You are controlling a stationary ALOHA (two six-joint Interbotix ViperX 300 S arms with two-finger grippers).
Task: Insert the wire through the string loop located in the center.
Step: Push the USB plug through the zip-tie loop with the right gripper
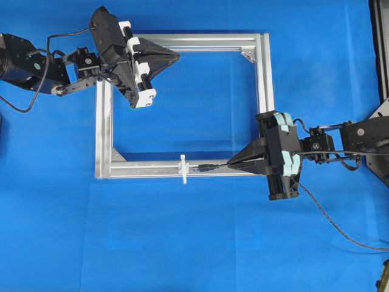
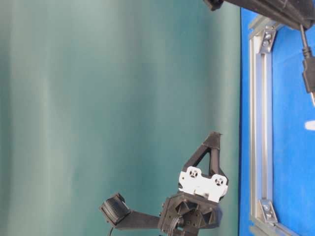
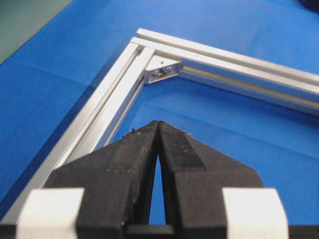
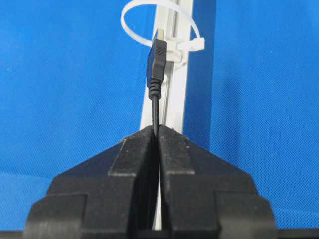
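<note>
Along frame rail (image 1: 152,168): wire (image 4: 157,64) tip toward string loop (image 4: 149,20)

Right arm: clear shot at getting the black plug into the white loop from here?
Probably yes. The right hand is shut on the thin black wire, its dark plug pointing at the small white string loop on the silver aluminium frame. Nothing lies between them, and the left hand sits at the far rail.
</note>
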